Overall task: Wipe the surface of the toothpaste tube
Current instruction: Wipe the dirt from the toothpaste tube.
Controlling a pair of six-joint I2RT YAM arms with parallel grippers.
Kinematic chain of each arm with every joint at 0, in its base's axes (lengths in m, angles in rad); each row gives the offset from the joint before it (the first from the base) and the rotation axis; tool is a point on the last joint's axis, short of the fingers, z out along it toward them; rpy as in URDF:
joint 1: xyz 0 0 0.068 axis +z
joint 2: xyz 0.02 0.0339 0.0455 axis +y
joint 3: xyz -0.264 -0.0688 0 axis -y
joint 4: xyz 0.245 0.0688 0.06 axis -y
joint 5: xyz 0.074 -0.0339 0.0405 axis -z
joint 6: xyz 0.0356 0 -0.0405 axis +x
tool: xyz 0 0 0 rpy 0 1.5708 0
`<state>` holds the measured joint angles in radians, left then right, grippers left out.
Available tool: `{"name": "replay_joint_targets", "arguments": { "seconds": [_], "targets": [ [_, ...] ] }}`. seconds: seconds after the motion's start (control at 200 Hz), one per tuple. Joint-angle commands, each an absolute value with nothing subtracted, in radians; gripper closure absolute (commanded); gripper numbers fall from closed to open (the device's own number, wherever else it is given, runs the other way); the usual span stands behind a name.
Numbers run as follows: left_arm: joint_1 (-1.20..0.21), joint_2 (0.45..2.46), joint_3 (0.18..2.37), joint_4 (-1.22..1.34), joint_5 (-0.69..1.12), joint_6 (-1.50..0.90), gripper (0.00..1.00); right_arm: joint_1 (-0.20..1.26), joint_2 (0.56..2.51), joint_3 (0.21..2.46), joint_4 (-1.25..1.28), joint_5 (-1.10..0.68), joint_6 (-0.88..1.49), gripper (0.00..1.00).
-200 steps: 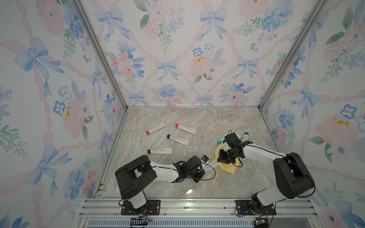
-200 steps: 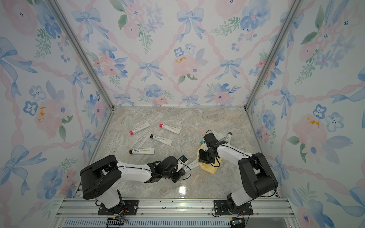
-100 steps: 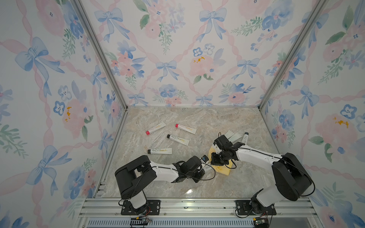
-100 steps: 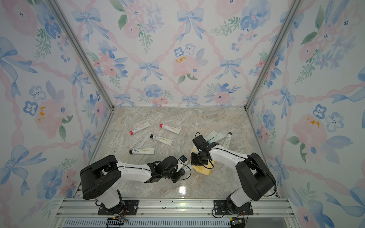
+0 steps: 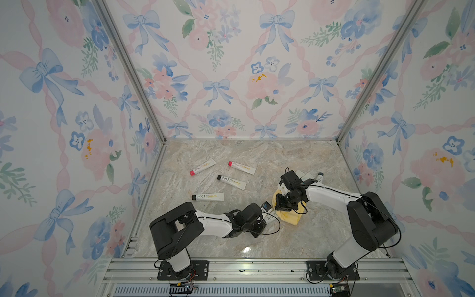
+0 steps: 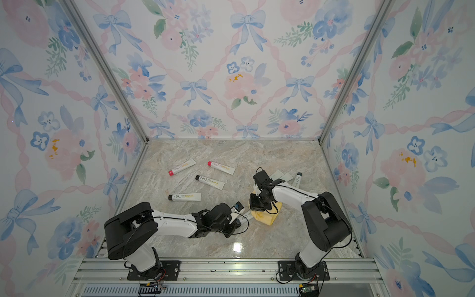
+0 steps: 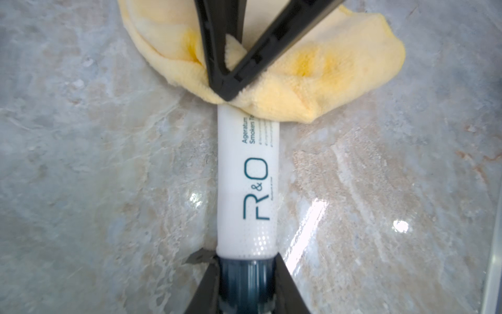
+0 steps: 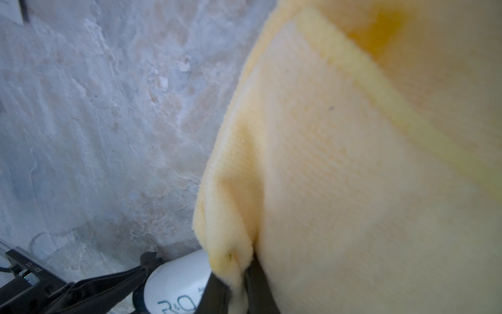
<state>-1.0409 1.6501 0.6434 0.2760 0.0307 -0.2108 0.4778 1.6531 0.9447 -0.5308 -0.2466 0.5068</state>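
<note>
A white toothpaste tube [image 7: 247,176] with teal lettering lies on the marble floor. My left gripper [image 7: 245,261] is shut on its dark cap. A yellow cloth [image 7: 312,76] covers the tube's far end, and my right gripper [image 7: 228,92] is shut on a fold of that cloth, pressing down onto the tube. In both top views the tube [image 5: 269,218] [image 6: 244,217] shows only as a short white stretch between my left gripper [image 5: 262,218] and the cloth [image 5: 290,216]. In the right wrist view the cloth [image 8: 353,163] fills most of the picture, with the tube [image 8: 179,285] beside it.
Several other tubes lie on the floor to the back left: two with red caps [image 5: 202,167] [image 5: 241,167], two with dark caps [image 5: 231,182] [image 5: 208,197]. Behind my right arm lie three more tubes.
My right gripper has dragged the cloth to the left, along the tube toward my left gripper. The left arm and the tube have stayed still.
</note>
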Motion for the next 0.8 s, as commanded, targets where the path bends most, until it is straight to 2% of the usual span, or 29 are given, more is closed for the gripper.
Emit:
{"name": "replay_joint_targets", "arguments": {
  "seconds": [0.0, 0.22, 0.43, 0.63, 0.795],
  "targets": [
    [-1.047, 1.657, 0.631, 0.230, 0.021, -0.209, 0.75, 0.424, 1.702, 0.918, -0.598, -0.047, 0.468, 0.87],
    [-1.047, 1.658, 0.632, 0.229, 0.019, -0.210, 0.75, 0.448, 1.691, 0.898, -0.593, -0.068, 0.476, 0.87],
    [-1.046, 1.660, 0.632, 0.231, 0.016, -0.209, 0.75, 0.556, 1.608, 0.862, -0.563, -0.218, 0.545, 0.87],
    [-1.047, 1.662, 0.635, 0.230, 0.016, -0.209, 0.75, 0.649, 1.562, 0.821, -0.523, -0.279, 0.611, 0.87],
    [-1.048, 1.661, 0.634, 0.230, 0.016, -0.209, 0.75, 0.618, 1.571, 0.795, -0.522, -0.255, 0.591, 0.87]
  ]
}}
